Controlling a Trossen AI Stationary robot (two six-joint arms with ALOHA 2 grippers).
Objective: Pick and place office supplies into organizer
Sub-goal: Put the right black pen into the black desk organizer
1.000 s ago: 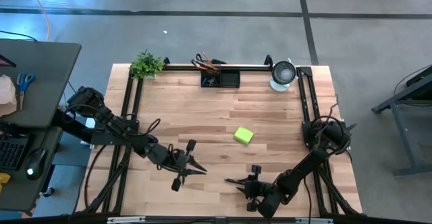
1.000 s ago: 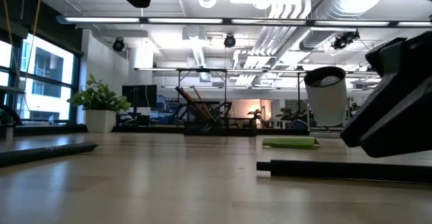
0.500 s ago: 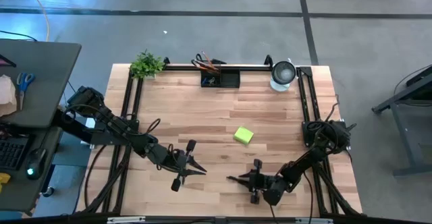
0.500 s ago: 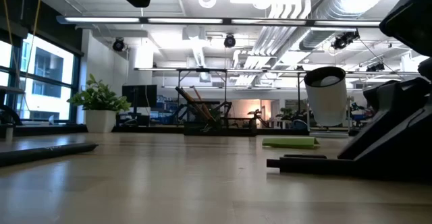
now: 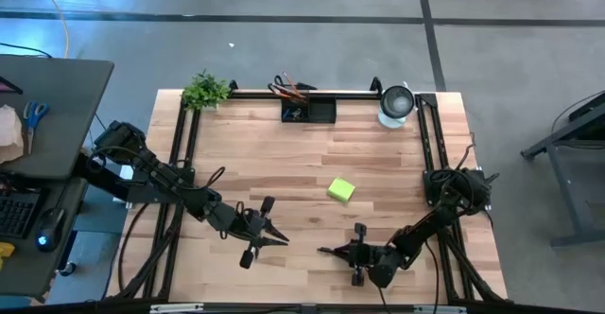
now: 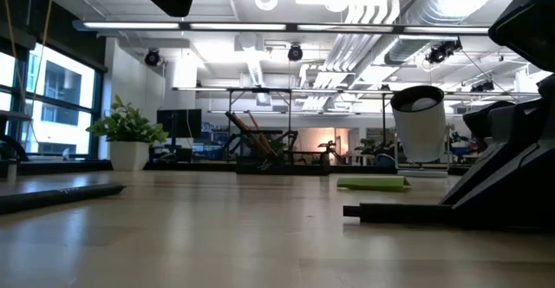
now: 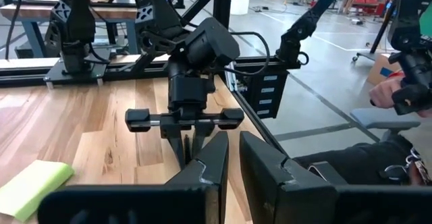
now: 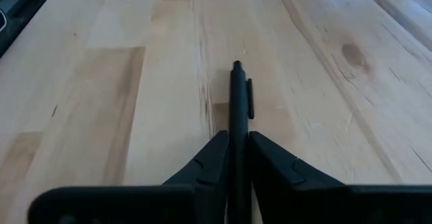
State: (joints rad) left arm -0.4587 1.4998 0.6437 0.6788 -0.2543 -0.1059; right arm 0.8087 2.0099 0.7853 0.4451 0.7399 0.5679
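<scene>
Right hand: we see it low over the light wooden desk, near the front edge, its two dark fingers closed on a slim black pen.
Pen, long axis: it runs straight out between the fingertips, in line with the hand, lying level and close above the desk surface; its free tip points away from the wrist, toward the left hand.
Left hand: it hovers well above the front of the desk, facing the right hand, the two fingertips almost touching and nothing between them.
Lime-green square sticky-note pad: flat on the desk, just beyond the right hand and a little toward its arm's side.
Small black rectangular tray organizer: at the far edge of the desk, well apart from both hands, with black-handled scissors and an orange pencil sticking out of its end.
Round silver-and-white cup: far edge, beside the organizer toward the right arm's side.
Small green potted plant: far corner on the left arm's side.
Between pen and organizer: we see bare desk, with only the sticky-note pad lying off to one side.
</scene>
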